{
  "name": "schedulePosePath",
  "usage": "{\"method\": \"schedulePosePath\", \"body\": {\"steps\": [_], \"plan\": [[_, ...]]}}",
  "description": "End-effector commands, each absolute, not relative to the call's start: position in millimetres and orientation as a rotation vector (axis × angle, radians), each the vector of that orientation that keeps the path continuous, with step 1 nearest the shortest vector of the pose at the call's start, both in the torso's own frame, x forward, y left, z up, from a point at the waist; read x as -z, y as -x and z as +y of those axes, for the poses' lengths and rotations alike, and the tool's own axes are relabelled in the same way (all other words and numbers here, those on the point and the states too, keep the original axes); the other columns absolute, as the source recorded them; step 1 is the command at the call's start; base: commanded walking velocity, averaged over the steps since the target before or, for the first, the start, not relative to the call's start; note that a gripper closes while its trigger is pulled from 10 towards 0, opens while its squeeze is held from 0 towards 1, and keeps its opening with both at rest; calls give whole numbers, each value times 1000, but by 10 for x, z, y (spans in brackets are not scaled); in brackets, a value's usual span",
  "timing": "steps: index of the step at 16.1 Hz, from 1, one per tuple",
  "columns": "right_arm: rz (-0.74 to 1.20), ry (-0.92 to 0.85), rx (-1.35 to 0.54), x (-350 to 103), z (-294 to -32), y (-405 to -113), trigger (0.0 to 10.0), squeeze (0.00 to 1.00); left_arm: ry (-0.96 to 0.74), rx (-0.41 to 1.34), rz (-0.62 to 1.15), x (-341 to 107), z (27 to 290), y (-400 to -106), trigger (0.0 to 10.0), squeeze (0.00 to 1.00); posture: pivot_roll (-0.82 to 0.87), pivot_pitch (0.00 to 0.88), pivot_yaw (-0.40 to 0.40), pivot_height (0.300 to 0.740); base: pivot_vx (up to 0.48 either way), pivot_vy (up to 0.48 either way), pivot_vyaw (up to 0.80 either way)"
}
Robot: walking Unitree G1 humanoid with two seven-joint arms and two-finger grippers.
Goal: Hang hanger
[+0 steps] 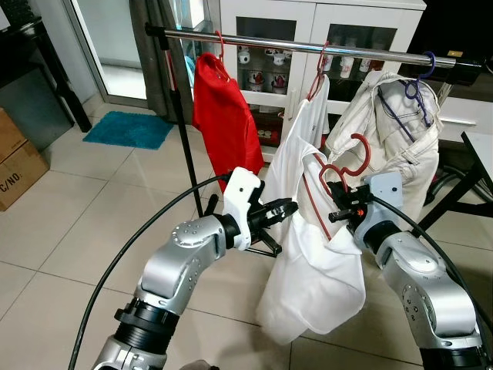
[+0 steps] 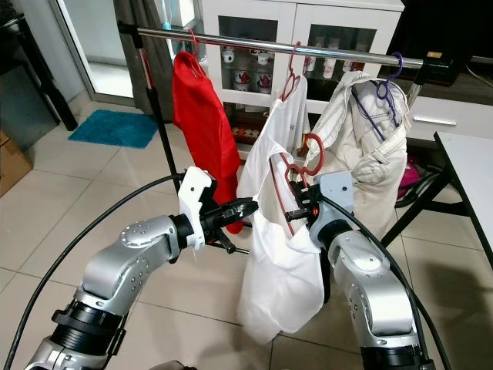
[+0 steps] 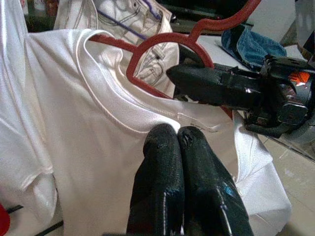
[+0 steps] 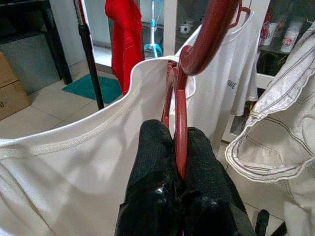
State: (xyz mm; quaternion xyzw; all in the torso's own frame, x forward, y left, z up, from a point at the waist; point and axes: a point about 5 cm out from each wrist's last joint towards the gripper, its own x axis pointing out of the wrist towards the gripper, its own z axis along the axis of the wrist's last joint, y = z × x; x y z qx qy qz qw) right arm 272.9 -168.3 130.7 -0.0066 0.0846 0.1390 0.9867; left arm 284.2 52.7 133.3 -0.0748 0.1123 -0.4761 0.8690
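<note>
Tiled living-room floor (image 1: pixel 69 208) with a teal mat (image 1: pixel 127 129) far left, a cardboard box (image 1: pixel 14 158) at the left edge, and a white glass-door cabinet (image 1: pixel 323 46) behind a chrome clothes rail (image 1: pixel 293 42) running across the far side on a black stand. Hanging on the rail: a red garment on a red hanger (image 1: pixel 223 108) at left, a white t-shirt on a red hanger (image 1: pixel 312 116) in the middle, a cream jacket on a purple hanger (image 1: pixel 397 123) at right. Task item, a dark red plastic hanger (image 1: pixel 343 166) carrying a white t-shirt (image 1: pixel 312 254), sits below the rail, nearer the robot, between the middle shirt and the jacket; its hook points up and is not over the rail. Right gripper (image 1: pixel 339 210) has its fingers pinching the hanger just under the hook, seen clearly in the right wrist view (image 4: pixel 179 147). Left gripper (image 1: pixel 283 208) is at the shirt's left collar, fingers closed on its edge, pulling it taut. Progress judgement: hanger picked up and loaded with the shirt, carried close to the rail; left to do is raise it, drop the hook over a free stretch of rail between the hung garments, then release.
</note>
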Motion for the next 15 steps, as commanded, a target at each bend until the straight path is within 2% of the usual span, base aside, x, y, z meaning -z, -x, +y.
{"method": "schedulePosePath", "body": {"steps": [1, 2, 4, 7, 10, 13, 14, 15], "plan": [[135, 23, -272, -1374, -1692, -2758, 10000, 0, 95, 1002, 234, -1329, 519, -2849, 10000, 231, -141, 0, 31, 740, 0, 0, 0], [136, 23, -273, -1371, -1688, -2759, 10000, 0, 119, 1002, 235, -1325, 509, -2842, 10000, 1000, -140, 0, 31, 740, 0, 0, 0], [136, 22, -277, -1365, -1683, -2764, 10000, 0, 170, 1019, 228, -1351, 489, -2826, 10000, 1000, -139, 0, 29, 740, 0, 0, 0], [138, 25, -288, -1359, -1677, -2750, 10000, 0, 160, 965, 198, -1382, 553, -2875, 10000, 1000, -138, 0, 30, 740, 0, 0, 0], [136, 38, -320, -1376, -1709, -2746, 10000, 0, 143, 989, 201, -1397, 611, -2872, 10000, 1000, -138, 0, 37, 740, 0, 0, 0], [133, 125, -609, -1495, -1769, -2574, 10000, 0, 71, 969, 142, -1523, 1114, -2935, 10000, 1000, -147, 0, 54, 740, 0, 0, 0], [138, 130, -649, -1509, -1774, -2541, 10000, 0, 63, 966, 140, -1542, 1189, -2938, 10000, 1000, -143, 0, 44, 740, 0, 0, 0], [154, 144, -734, -1539, -1781, -2481, 10000, 0, 19, 960, 146, -1576, 1378, -2945, 10000, 1000, -145, 0, 44, 740, 0, 0, 0]]}}
